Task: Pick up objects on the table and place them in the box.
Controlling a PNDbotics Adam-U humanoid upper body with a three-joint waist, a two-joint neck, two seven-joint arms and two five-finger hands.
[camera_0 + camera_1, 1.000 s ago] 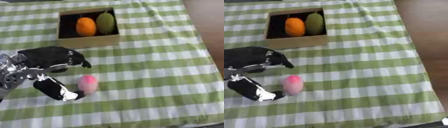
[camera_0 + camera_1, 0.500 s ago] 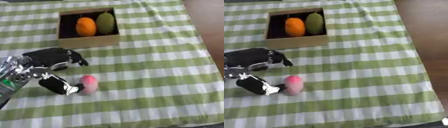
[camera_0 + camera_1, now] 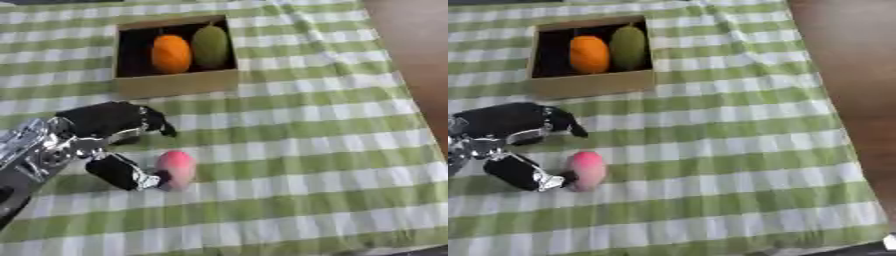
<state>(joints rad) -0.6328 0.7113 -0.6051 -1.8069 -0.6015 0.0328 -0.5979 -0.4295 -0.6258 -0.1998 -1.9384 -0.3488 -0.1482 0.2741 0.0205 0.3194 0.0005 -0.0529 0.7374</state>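
A pink egg-shaped object (image 3: pixel 177 169) lies on the green checked cloth, left of centre. My left hand (image 3: pixel 105 131) comes in from the left edge and stands open around it: the thumb (image 3: pixel 124 172) touches the object's left side, the fingers (image 3: pixel 150 121) arch above and behind it without closing. The cardboard box (image 3: pixel 178 84) sits at the back and holds an orange fruit (image 3: pixel 171 53) and a green fruit (image 3: pixel 210 46). My right hand shows in neither view.
The green and white checked cloth (image 3: pixel 297 150) covers the table. Its right edge runs diagonally at the far right, with brown floor (image 3: pixel 416 60) beyond it. The front edge of the cloth lies along the bottom of the view.
My left hand has moved slightly down, while its thumb stays beside the pink object. The pink object has kept its place on the cloth.
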